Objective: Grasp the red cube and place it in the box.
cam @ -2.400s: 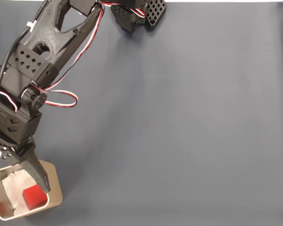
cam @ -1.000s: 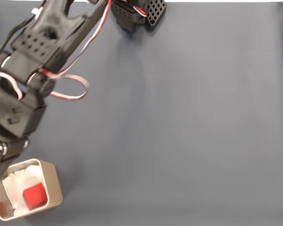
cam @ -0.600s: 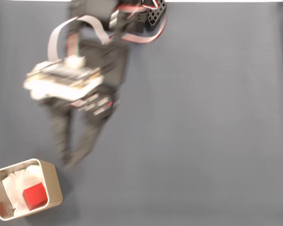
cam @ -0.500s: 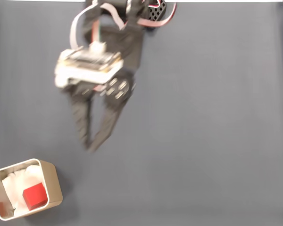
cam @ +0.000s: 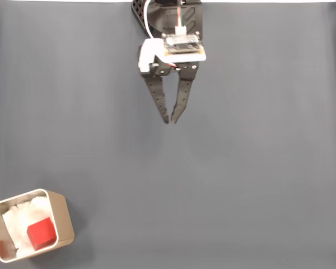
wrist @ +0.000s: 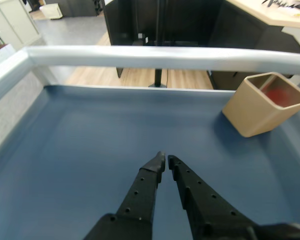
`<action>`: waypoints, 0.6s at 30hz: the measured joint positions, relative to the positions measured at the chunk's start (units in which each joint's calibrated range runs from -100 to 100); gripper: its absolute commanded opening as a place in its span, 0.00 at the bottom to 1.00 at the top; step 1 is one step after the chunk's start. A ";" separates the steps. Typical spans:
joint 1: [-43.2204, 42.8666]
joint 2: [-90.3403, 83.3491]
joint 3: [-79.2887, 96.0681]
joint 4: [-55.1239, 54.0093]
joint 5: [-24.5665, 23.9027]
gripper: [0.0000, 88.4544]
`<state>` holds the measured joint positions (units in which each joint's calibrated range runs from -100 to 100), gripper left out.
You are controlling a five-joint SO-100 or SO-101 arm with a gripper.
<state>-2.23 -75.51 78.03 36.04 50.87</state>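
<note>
The red cube (cam: 41,233) sits inside the box (cam: 64,224) at the fixed view's lower left corner, its edges turned slightly askew. The end effector (cam: 170,120) hangs over bare table (cam: 257,168), fingertips nearly touching, holding nothing.

The worktop (cam: 246,168) is a flat slate blue, edged by a pale grey rim (wrist: 155,56). The red cube (cam: 42,233) is bright and plain (no marks on its faces). The box (cam: 65,223) is tan, lined white. The tool (cam: 170,120) is black, dotted with small holes.
</note>
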 measured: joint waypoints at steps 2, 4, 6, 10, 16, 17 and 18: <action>-0.74 -3.65 4.70 1.91 0.10 0.00; -1.56 -6.95 8.50 4.06 -0.20 0.00; -1.78 -9.99 11.93 6.36 -0.10 0.00; -1.93 -14.76 16.82 12.41 -0.78 0.00; -1.63 -18.93 19.98 20.84 -1.32 0.00; -1.48 -19.28 20.25 22.04 -1.32 0.00; -1.04 -19.71 20.71 23.23 -1.32 0.00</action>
<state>-3.26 -95.22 98.73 59.27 49.55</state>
